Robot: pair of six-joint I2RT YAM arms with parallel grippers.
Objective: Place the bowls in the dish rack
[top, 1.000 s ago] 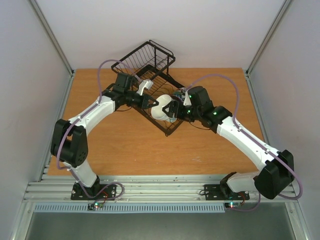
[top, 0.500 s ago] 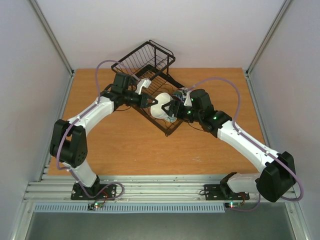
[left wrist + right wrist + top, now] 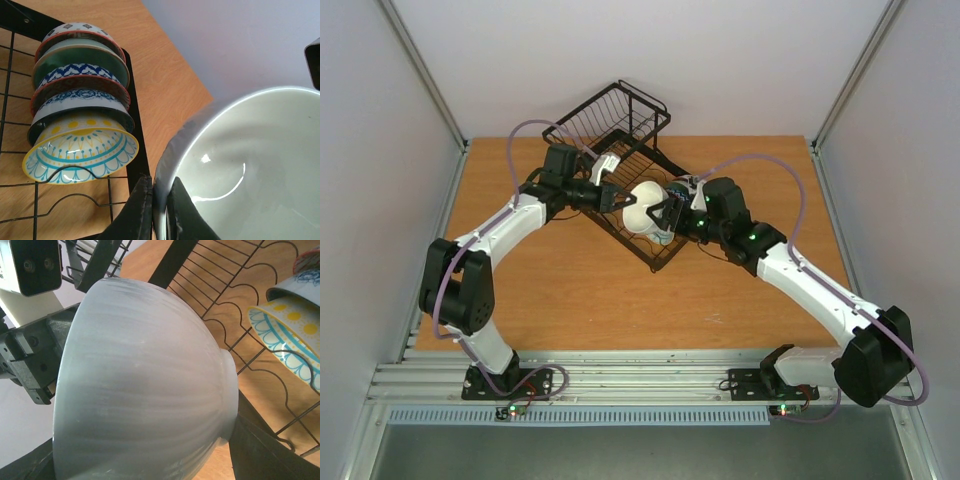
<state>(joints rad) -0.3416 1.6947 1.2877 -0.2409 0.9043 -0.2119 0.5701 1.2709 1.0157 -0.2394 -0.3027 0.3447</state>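
Observation:
A plain white bowl hangs over the near end of the black wire dish rack. My left gripper is shut on the bowl's rim; the left wrist view shows one finger inside and one outside. My right gripper is at the bowl's other side. In the right wrist view its jaws stand wide apart on either side of the bowl's outer wall. Several patterned bowls stand on edge in the rack's dividers, the nearest yellow and turquoise.
The rack sits diagonally at the table's back centre, its raised basket at the far end. Its black frame edge and wavy dividers lie just below the held bowl. The yellow-and-turquoise bowl is close to the right gripper. Bare wooden table surrounds the rack.
The white bowl and both grippers have shifted slightly up and back over the rack. The left grip on the rim is unchanged.

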